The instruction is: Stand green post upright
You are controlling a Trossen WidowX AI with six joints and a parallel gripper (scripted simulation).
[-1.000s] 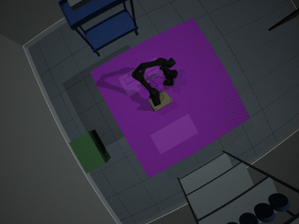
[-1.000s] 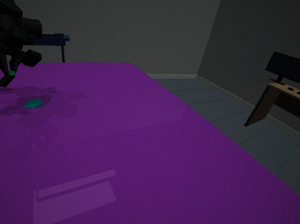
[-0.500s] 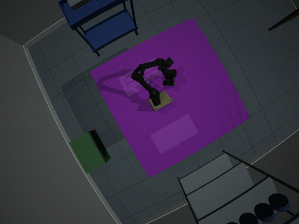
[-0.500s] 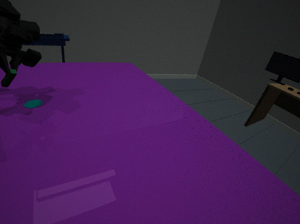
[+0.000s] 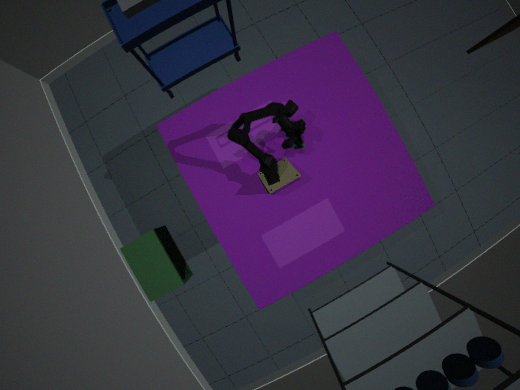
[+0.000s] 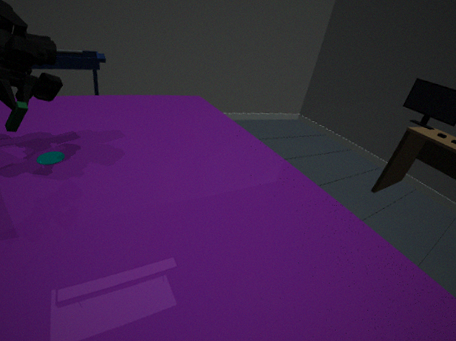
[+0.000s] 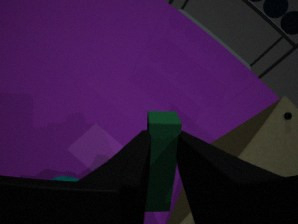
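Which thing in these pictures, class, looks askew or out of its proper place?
The green post. It hangs in the air, clamped in the claw, leaning rather than plumb. It is above the purple mat and up-left of the cyan circle in the exterior view, not standing inside it. Nothing looks spilled or damaged.

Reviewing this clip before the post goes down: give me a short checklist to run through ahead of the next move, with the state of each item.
1. Post gripped: ok. The gripper is shut on it, a finger on each side in the wrist view.
2. Post off the mat: ok. It hangs in the air in the exterior view.
3. Post upright: not ok. It leans a little, lower end left.
4. Post over the circle: not ok. The circle lies lower right of it in the exterior view.
5. Circle free of other things: ok. Only shadows cross it.
6. Height left above the mat: cannot tell.
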